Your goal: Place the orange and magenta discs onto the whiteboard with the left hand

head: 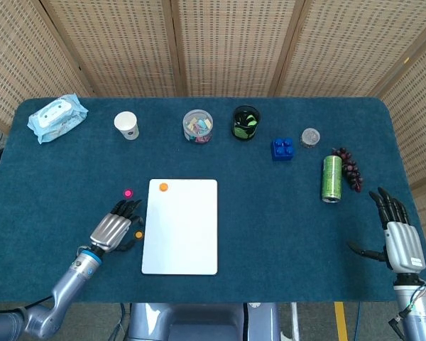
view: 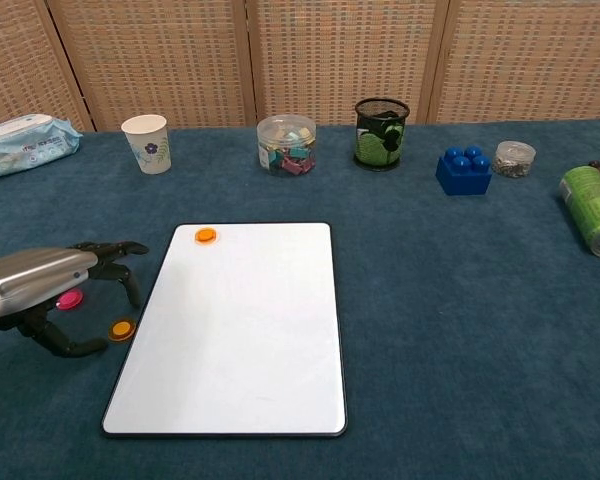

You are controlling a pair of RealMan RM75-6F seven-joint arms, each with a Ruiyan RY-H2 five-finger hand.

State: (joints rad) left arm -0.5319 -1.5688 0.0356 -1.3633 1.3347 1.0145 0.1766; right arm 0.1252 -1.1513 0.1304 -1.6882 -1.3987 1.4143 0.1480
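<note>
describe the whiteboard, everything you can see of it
The whiteboard is a flat rectangle with rounded corners, a plain glossy white face and a thin dark edge. It lies flat on the blue tablecloth, long side running away from the robot, near the front middle of the table. Its face is unmarked. One orange disc sits on it near the far left corner. A second orange disc lies off it on the cloth by its left edge. The left hand hovers beside that edge, not touching the board.

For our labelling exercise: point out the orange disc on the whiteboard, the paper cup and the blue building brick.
orange disc on the whiteboard (view: 206, 235), chest view, its top face
paper cup (view: 146, 144), chest view, its side wall
blue building brick (view: 463, 171), chest view, its front face
</note>
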